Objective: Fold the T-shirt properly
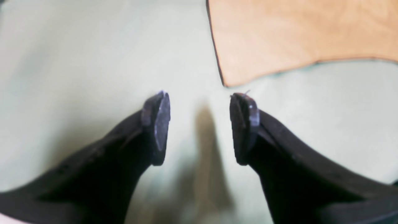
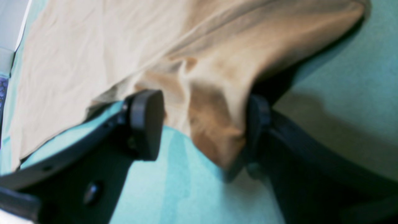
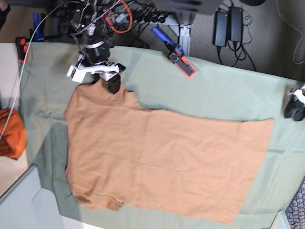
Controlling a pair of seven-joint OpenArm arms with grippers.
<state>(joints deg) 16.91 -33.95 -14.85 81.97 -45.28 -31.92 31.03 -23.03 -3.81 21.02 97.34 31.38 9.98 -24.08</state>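
The tan-orange T-shirt (image 3: 162,162) lies spread flat on the sage-green table cloth (image 3: 224,95). My right gripper (image 3: 110,85) is at the shirt's far left corner, by a sleeve. In the right wrist view its jaws stand wide apart (image 2: 202,124), with a bunched fold of the shirt (image 2: 214,124) between them, resting against the right finger (image 2: 258,118). My left gripper (image 3: 295,107) is at the table's right edge, apart from the shirt. In the left wrist view it is open and empty (image 1: 199,124) over the green cloth, just short of a corner of the shirt (image 1: 295,34).
A bright orange cloth bundle (image 3: 10,132) sits off the table's left edge. A red and blue tool (image 3: 178,55) lies on the cloth at the back. Power bricks (image 3: 228,26) and cables (image 3: 119,19) are behind the table.
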